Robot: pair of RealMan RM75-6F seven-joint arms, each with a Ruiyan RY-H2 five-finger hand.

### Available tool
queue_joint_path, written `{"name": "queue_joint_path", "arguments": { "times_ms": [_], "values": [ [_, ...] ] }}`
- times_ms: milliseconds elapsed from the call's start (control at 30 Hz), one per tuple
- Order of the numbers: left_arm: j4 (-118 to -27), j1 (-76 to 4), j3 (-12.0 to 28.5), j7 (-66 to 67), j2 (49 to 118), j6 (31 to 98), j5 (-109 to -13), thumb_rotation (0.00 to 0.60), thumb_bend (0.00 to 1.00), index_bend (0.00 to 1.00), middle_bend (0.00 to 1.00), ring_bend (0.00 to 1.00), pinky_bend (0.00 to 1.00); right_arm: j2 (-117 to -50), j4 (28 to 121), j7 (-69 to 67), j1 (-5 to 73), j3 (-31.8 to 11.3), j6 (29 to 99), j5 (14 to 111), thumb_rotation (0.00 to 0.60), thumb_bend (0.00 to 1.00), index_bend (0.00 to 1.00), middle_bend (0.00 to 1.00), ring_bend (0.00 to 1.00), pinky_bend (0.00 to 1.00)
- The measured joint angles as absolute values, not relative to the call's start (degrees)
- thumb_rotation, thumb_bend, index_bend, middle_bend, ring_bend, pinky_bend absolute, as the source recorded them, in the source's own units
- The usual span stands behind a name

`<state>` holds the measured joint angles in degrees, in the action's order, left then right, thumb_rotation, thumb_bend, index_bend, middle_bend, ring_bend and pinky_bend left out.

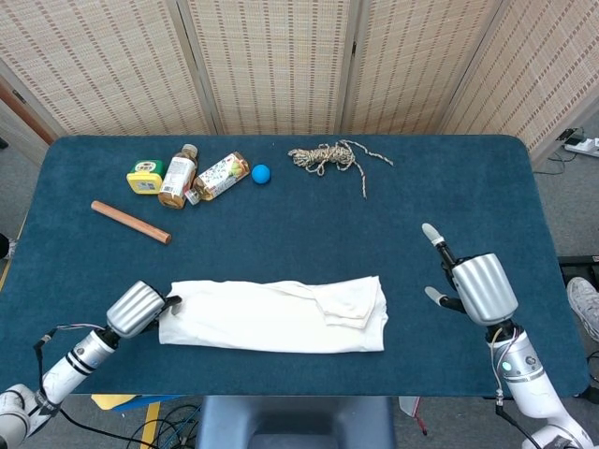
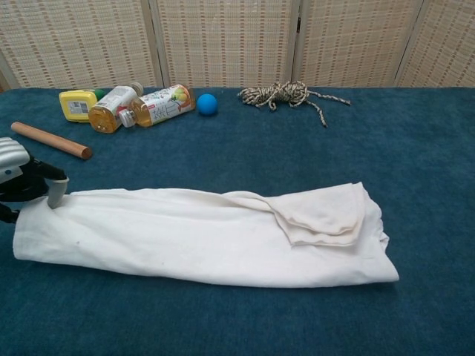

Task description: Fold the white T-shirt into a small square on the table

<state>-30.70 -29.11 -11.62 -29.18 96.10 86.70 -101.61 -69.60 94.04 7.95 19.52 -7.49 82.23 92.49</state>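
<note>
The white T-shirt (image 1: 271,318) lies folded into a long band across the front of the blue table (image 1: 299,234), with a sleeve flap doubled over near its right end (image 2: 319,215). My left hand (image 1: 137,309) grips the band's left end, where its fingers (image 2: 53,189) pinch the cloth at the far left of the chest view. My right hand (image 1: 471,285) hovers to the right of the shirt with its fingers spread, holding nothing and clear of the cloth. The chest view does not show it.
Along the back left lie a wooden stick (image 1: 131,222), a yellow container (image 1: 145,176), two bottles (image 1: 176,175) and a blue ball (image 1: 260,173). A coil of rope (image 1: 328,156) sits at the back centre. The table's front edge runs just below the shirt.
</note>
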Motion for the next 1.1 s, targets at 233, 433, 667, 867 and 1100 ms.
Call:
{"name": "queue_joint_path", "arguments": {
  "times_ms": [233, 433, 667, 867, 1100],
  "values": [
    [-30.63, -26.47, -11.56, -28.72, 92.16, 86.01, -100.26, 0.600, 0.56, 0.72, 0.99, 0.93, 1.00, -70.08, 94.31, 8.27, 19.84, -7.68, 82.29, 92.80, 0.600, 0.12, 0.00, 0.86, 0.93, 1.00],
    [-31.26, -25.39, -11.36, -28.32, 89.42, 86.26, -99.92, 0.600, 0.55, 0.72, 0.99, 0.93, 1.00, -70.18, 94.46, 8.30, 19.68, -7.74, 82.84, 92.96, 0.600, 0.12, 0.00, 0.86, 0.93, 1.00],
    [-40.86, -27.97, -10.47, -26.80, 86.24, 85.78, -100.68, 0.600, 0.55, 0.71, 0.99, 0.93, 1.00, -69.70, 94.10, 7.40, 19.03, -7.79, 83.98, 92.92, 0.600, 0.12, 0.00, 0.86, 0.93, 1.00],
    [-57.45, -32.75, -8.85, -21.10, 81.46, 81.23, -101.19, 0.600, 0.55, 0.70, 0.99, 0.93, 1.00, -68.95, 93.45, 5.97, 17.87, -7.71, 85.48, 92.77, 0.600, 0.12, 0.00, 0.86, 0.93, 1.00],
    [-78.04, -39.77, -5.21, -10.76, 76.35, 69.86, -99.72, 0.600, 0.55, 0.70, 0.99, 0.93, 1.00, -68.18, 92.47, 4.42, 16.37, -7.58, 87.15, 92.30, 0.600, 0.12, 0.00, 0.86, 0.93, 1.00]
  ]
}}
